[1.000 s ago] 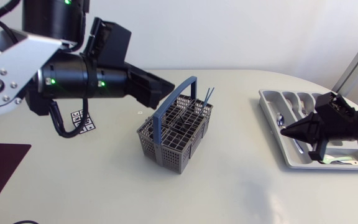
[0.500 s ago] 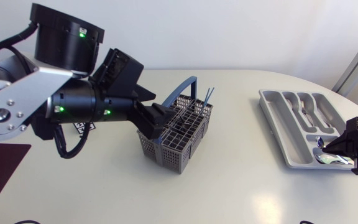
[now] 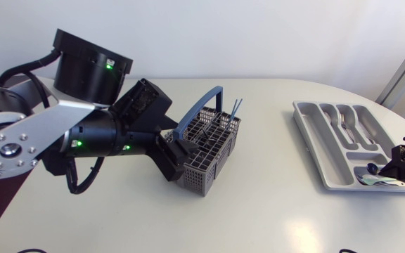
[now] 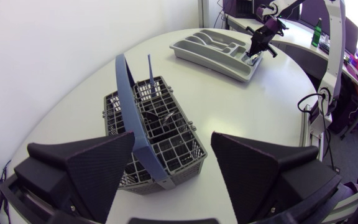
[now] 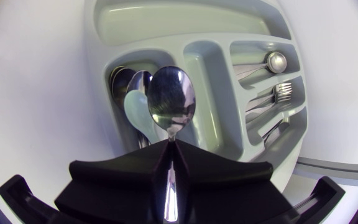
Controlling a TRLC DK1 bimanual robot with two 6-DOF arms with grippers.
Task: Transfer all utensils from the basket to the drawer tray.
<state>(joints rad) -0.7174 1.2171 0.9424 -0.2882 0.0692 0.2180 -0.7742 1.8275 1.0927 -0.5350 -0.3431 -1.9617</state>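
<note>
A grey wire basket with a blue handle stands mid-table and holds dark utensils and two thin blue sticks. My left gripper is open at the basket's near-left corner. In the left wrist view its fingers straddle the basket with nothing between them. The grey drawer tray lies at the right. My right gripper hangs over the tray's near end, shut on a metal spoon. The spoon's bowl points down at a compartment of spoons.
The tray holds forks and other cutlery in its long slots, and a pale spoon among metal ones below my right gripper. My left arm's bulky links cover the table's left part. The table edge curves just past the tray.
My left arm has moved down a little, its open gripper still at the basket. My right arm has carried the spoon along the tray to its near end at the table's right edge.
</note>
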